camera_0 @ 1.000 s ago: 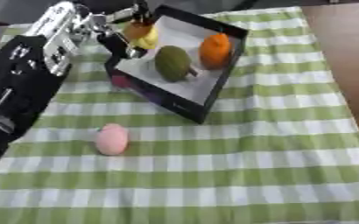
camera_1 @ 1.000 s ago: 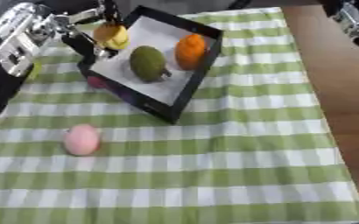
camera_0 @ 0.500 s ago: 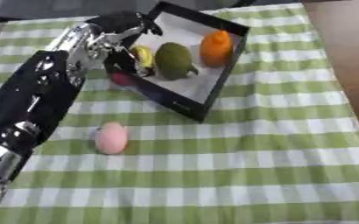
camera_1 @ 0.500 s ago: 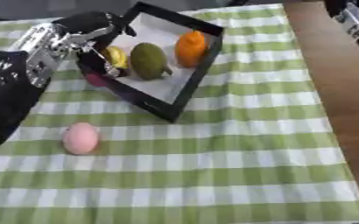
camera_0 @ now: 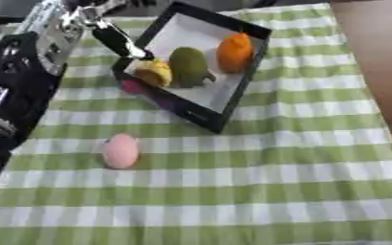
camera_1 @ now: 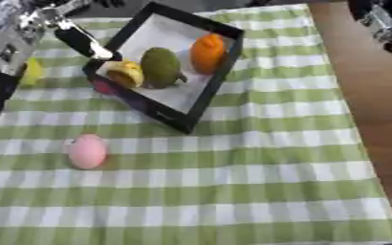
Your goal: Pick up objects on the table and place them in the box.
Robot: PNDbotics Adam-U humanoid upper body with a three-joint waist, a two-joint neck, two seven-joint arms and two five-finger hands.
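Note:
A black box (camera_0: 231, 98) with a white floor lies tilted on the green checked cloth. In it lie a yellow fruit (camera_0: 153, 72), a dark green fruit (camera_0: 189, 64) and an orange fruit (camera_0: 234, 50). My left hand (camera_0: 89, 19) hangs over the box's left corner, open, with a dark finger (camera_1: 81, 41) pointing down at the yellow fruit and holding nothing. A pink egg-shaped thing (camera_0: 120, 150) rests on the cloth in front of the box. My right hand (camera_1: 382, 23) shows blurred at the top right corner, away from everything.
A small magenta thing (camera_0: 132, 86) sits against the box's left outer wall. A yellow-green thing (camera_1: 34, 72) peeks out beside my left arm. The brown table (camera_1: 375, 95) runs along the right of the cloth (camera_0: 258, 191).
The yellow fruit has left my left hand and now lies in the box's near-left corner. The hand has pulled back to the left.

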